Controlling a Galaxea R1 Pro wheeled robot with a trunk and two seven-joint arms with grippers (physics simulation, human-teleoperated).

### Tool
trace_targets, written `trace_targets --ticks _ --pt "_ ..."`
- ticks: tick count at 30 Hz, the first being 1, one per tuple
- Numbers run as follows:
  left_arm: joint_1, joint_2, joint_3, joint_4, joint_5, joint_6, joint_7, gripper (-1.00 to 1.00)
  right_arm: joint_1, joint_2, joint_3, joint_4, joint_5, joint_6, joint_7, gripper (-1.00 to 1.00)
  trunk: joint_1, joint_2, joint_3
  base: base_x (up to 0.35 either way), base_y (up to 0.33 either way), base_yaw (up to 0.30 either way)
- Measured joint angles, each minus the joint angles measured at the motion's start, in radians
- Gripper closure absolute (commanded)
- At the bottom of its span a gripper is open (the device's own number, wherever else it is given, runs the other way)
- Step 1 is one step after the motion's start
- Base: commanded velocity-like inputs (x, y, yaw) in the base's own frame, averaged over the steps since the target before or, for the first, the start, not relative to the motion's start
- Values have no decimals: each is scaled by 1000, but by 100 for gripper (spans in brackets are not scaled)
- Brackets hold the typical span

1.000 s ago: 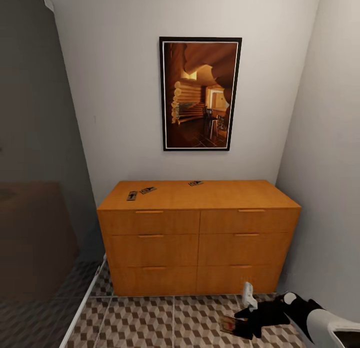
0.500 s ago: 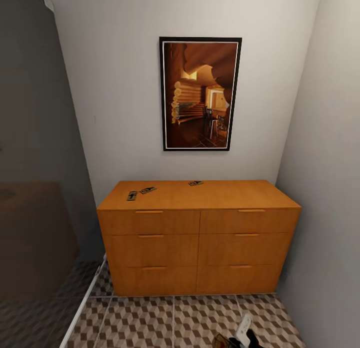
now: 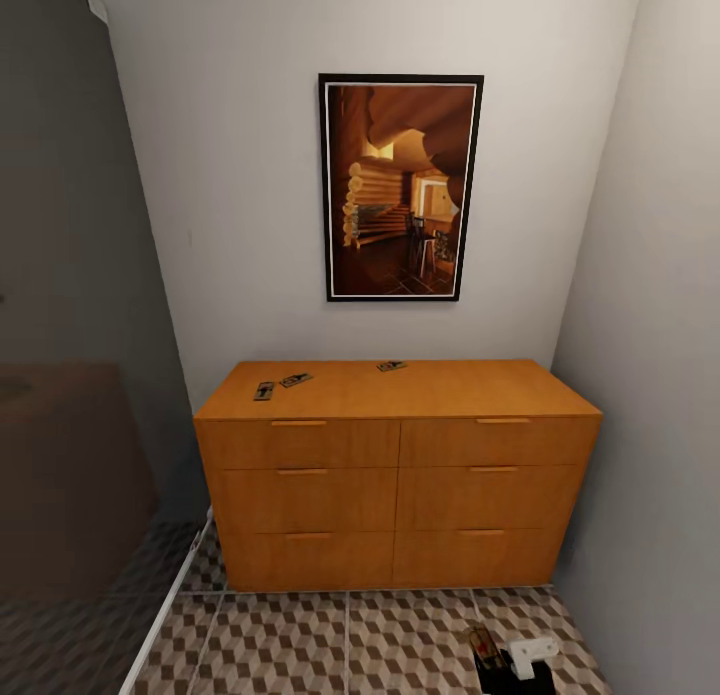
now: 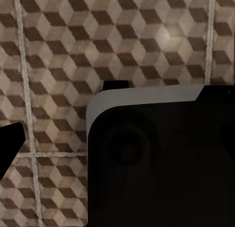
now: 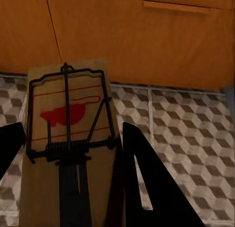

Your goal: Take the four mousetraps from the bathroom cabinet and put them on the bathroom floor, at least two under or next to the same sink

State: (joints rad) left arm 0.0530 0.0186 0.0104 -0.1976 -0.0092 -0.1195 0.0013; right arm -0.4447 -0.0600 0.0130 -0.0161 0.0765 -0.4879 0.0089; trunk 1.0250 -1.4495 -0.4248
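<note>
While the cabinet [image 3: 398,470] stands against the back wall, three mousetraps lie on its flat top: two [image 3: 264,390] [image 3: 296,380] close together near the left end and one [image 3: 392,366] by the back edge near the middle. A fourth mousetrap [image 5: 68,138] sits between the two dark fingers [image 5: 147,183] of the right gripper [image 3: 505,655], which hold it. In the head view this gripper is low down at about 5 o'clock, well above the bathroom floor [image 3: 350,640], in front of the cabinet's right half.

That trap has a red mouse shape printed on its wood and a dark wire spring. No words can be read on it.

A framed picture [image 3: 400,187] of a wooden room hangs on the wall at 12 o'clock. It has no writing either.

The cabinet nearly touches the right wall [image 3: 650,325]. A dark glass panel [image 3: 70,375] stands at 9 o'clock. The patterned tiles between them are bare and open.

The left wrist camera looks at the floor tiles [image 4: 122,36] past a dark robot part [image 4: 161,163]. I cannot tell how the left fingers are set.
</note>
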Motion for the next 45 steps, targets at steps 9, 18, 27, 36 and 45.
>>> trace_targets --ticks 9,18,27,36,45 --pt "-1 20 5 -172 2 5 54 -100 1 21 0 0 -38 0 -6 100 0 0 0 0 0 0" --pt "-1 -11 5 -503 3 145 107 -100 1 25 0 -2 -40 0 -6 100 0 0 0 0 0 0" --pt "-5 -75 2 -886 2 458 108 -100 1 25 0 -2 -40 0 -6 100 0 0 0 0 0 0" --pt "-13 -98 1 -1127 2 660 104 -100 1 25 0 -2 -40 0 -6 100 0 0 0 0 0 0" --pt "-23 -99 1 -1275 0 721 104 -100 1 24 0 -2 -40 0 -5 100 0 0 0 0 0 0"
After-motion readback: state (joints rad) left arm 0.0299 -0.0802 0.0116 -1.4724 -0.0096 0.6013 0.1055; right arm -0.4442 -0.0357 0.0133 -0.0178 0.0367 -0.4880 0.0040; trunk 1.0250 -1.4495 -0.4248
